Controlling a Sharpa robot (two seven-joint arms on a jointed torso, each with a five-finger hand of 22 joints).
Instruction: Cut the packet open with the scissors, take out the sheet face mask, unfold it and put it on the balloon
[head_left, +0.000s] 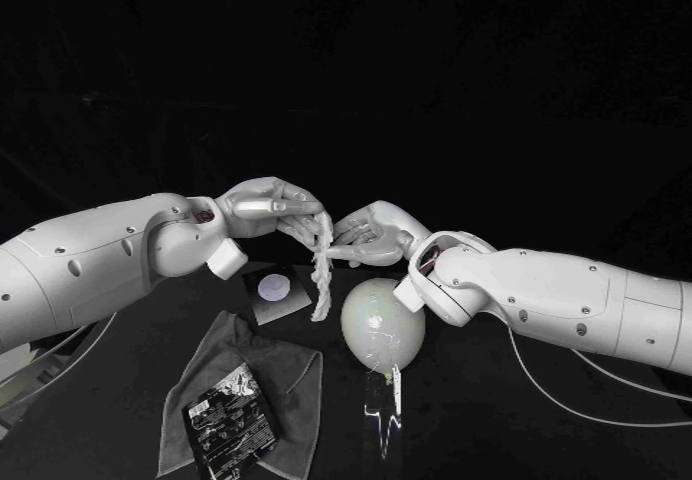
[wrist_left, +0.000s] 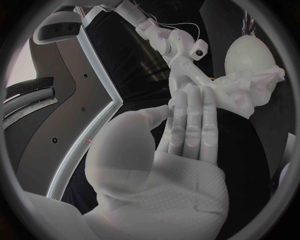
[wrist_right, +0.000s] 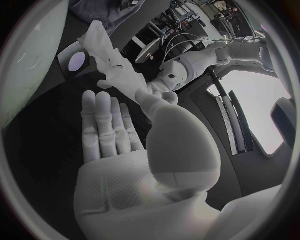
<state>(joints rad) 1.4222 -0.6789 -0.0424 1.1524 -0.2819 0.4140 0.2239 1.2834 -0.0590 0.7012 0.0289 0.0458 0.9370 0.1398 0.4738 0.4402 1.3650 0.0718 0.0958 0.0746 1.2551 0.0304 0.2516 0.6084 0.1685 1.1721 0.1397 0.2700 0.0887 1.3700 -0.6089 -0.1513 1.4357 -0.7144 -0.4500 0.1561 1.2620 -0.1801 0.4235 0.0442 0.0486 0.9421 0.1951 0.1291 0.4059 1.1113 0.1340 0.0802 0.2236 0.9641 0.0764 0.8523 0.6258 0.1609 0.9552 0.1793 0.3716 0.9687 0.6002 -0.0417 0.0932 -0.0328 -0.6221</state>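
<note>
The two arms meet over the middle of the desk, and the sheet face mask hangs between them, off the surface. The left robot hand has its fingers curled down onto the upper edge of the mask and pinches it there. The right robot hand, just beside it on the right, is still part open and has not yet closed on the mask, so only the left hand holds the pale sheet. From the left hand's grip a narrow, twisted strip drops straight down (it looks only partly unfolded). Its lower end hangs just left of the balloon; whether it touches the balloon cannot be told. The balloon lies on its side on the desk, right below the right robot hand and nearer than both, with its tapered end pointing toward the near edge. A small square pad with a pale round disc on it lies just left of the hanging strip, under the left wrist. Nearer and further left, a grey cloth is spread on the desk, and the dark printed packet lies on it. A thin glinting thing lies near the balloon's tapered end, too dim to identify.
</note>
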